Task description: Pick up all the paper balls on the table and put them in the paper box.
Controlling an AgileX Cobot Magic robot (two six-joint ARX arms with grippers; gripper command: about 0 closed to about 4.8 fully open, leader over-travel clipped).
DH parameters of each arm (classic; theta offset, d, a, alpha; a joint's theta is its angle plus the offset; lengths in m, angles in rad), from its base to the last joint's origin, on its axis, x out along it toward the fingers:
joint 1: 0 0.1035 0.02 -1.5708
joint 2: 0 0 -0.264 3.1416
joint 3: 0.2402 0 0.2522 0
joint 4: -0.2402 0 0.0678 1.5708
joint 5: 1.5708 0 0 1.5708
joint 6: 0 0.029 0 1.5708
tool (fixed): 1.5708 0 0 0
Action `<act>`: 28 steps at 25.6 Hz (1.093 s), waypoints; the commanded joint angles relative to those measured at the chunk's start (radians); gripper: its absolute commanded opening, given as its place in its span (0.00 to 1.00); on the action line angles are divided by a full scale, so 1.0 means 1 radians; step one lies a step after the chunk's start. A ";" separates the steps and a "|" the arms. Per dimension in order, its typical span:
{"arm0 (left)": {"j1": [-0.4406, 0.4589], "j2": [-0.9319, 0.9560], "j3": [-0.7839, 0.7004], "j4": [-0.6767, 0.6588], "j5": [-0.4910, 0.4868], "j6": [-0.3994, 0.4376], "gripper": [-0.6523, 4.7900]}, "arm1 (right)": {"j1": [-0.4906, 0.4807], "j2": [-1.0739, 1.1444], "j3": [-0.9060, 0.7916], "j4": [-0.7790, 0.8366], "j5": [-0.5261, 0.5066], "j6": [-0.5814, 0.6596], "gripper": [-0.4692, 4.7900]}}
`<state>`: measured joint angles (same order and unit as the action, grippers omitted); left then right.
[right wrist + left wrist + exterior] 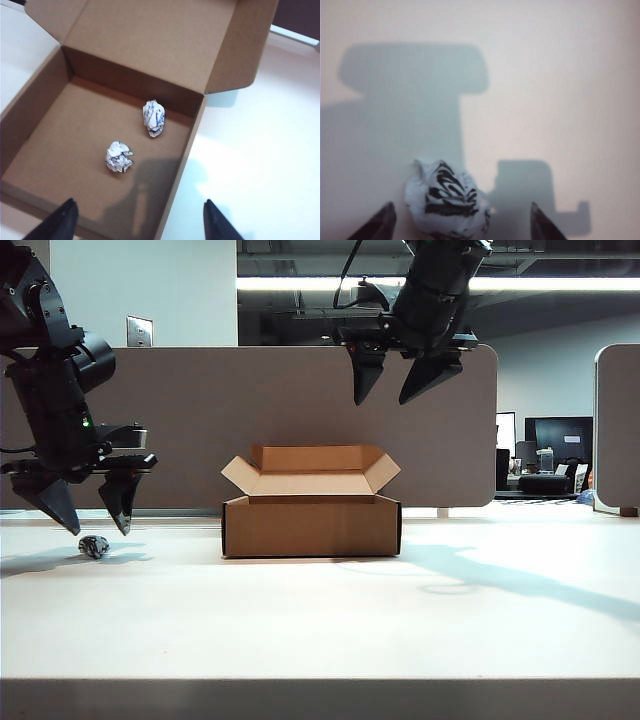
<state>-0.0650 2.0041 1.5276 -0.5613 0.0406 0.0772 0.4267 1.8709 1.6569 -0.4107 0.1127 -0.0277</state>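
With 2 white paper balls (136, 139) already in the cardboard box (311, 525) beneath the right gripper (398, 393), whose jaws hang released, the left gripper (92, 514) spreads its empty jaws around the last ball (446, 199) on the bench (320, 620), seemingly to grasp it.

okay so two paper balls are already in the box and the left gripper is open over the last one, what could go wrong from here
1. The last paper ball sits nearer one fingertip of the open left gripper than the other, so closing could nudge it aside rather than pinch it.
2. The open right gripper hangs above the paper box; the left arm might meet it when delivering.
3. The raised flaps could catch a low carry.
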 commanded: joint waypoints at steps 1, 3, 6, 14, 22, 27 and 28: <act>0.000 0.005 0.003 -0.003 -0.003 0.000 0.74 | 0.002 -0.007 0.005 0.010 0.001 -0.003 0.74; 0.000 0.008 0.003 -0.005 -0.004 -0.001 0.74 | 0.002 -0.007 0.005 0.010 0.001 -0.003 0.74; 0.000 0.013 0.003 -0.006 -0.033 -0.006 0.74 | 0.002 -0.007 0.005 0.010 0.000 -0.003 0.74; 0.006 0.045 0.003 0.011 -0.040 -0.007 0.72 | 0.002 -0.007 0.005 -0.008 0.000 -0.005 0.74; 0.006 0.045 0.003 0.025 -0.037 -0.006 0.50 | 0.002 -0.007 0.005 -0.009 0.000 -0.006 0.74; 0.006 0.046 0.003 0.041 -0.037 -0.006 0.38 | 0.002 -0.007 0.005 -0.013 0.000 -0.006 0.74; 0.006 0.046 0.003 0.048 -0.037 -0.006 0.38 | 0.002 -0.007 0.005 -0.013 0.000 -0.007 0.74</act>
<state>-0.0589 2.0506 1.5295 -0.5316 0.0036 0.0719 0.4267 1.8709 1.6566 -0.4355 0.1127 -0.0315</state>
